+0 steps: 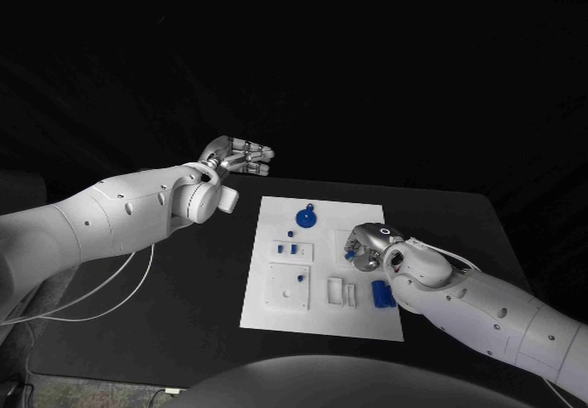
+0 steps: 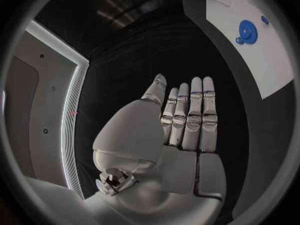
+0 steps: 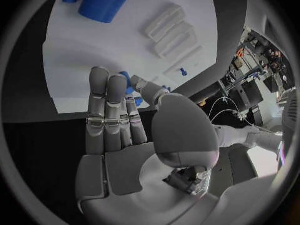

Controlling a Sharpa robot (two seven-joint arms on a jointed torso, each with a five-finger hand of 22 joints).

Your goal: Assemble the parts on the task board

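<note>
The white task board lies mid-table. My right hand hovers low over its right middle; thumb and fingertips pinch a small blue part against the board, which hides most of it. A blue gear sits at the board's far end, two small blue pieces stand in a white block, and a blue block lies near my right forearm. My left hand is raised off to the board's far left, fingers straight, palm empty.
White open frames and a blue block lie on the near side of my right hand, with a tiny blue piece beside them. The left wrist view shows the board's corner with the gear. Black table surrounds the board.
</note>
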